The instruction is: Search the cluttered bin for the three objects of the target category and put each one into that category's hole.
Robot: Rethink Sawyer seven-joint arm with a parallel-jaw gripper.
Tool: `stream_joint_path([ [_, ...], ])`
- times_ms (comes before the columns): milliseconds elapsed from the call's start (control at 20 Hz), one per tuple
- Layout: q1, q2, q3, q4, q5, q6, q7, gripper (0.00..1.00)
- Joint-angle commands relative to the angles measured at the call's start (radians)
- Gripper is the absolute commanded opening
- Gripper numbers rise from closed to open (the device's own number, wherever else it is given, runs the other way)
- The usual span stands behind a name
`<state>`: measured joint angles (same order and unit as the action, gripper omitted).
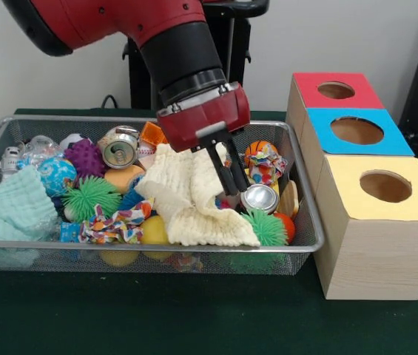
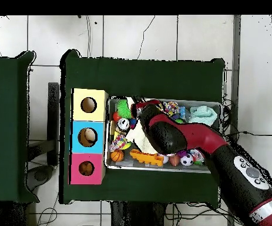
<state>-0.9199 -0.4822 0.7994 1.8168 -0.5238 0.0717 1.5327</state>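
A wire mesh bin (image 1: 308, 222) holds a jumble of toys, cans and cloths. My gripper (image 1: 232, 189) reaches down into its right half, against the right edge of a cream knitted cloth (image 1: 186, 200) that bunches up toward the wrist. A silver can (image 1: 260, 198) stands just right of the gripper tips. Another can (image 1: 120, 151) lies on its side further left. From overhead the arm (image 2: 167, 132) covers the bin's middle (image 2: 215, 106). To the bin's right stand three boxes, each with a hole: red (image 1: 336, 90), blue (image 1: 356, 131) and yellow (image 1: 385, 186).
Green spiky balls (image 1: 90, 196) (image 1: 268, 229), a purple spiky ball (image 1: 84, 157), a small basketball (image 1: 260, 150), crumpled colourful wrappers (image 1: 116, 222) and a teal cloth (image 1: 12, 211) fill the bin. Dark green cloth (image 1: 194, 318) covers the table.
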Motion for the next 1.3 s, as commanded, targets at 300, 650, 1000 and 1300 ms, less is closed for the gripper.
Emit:
stream_joint_path([
  [300,0.057,0.131,-0.243,-0.014,-0.056,-0.076,0.145,0.00],
  [650,0.100,0.170,-0.327,-0.048,-0.097,-0.183,0.132,0.00],
  [1000,0.115,0.135,-0.397,-0.032,-0.106,-0.272,0.121,0.00],
  [1300,0.017,-0.040,-0.336,0.019,-0.110,-0.124,0.051,0.00],
])
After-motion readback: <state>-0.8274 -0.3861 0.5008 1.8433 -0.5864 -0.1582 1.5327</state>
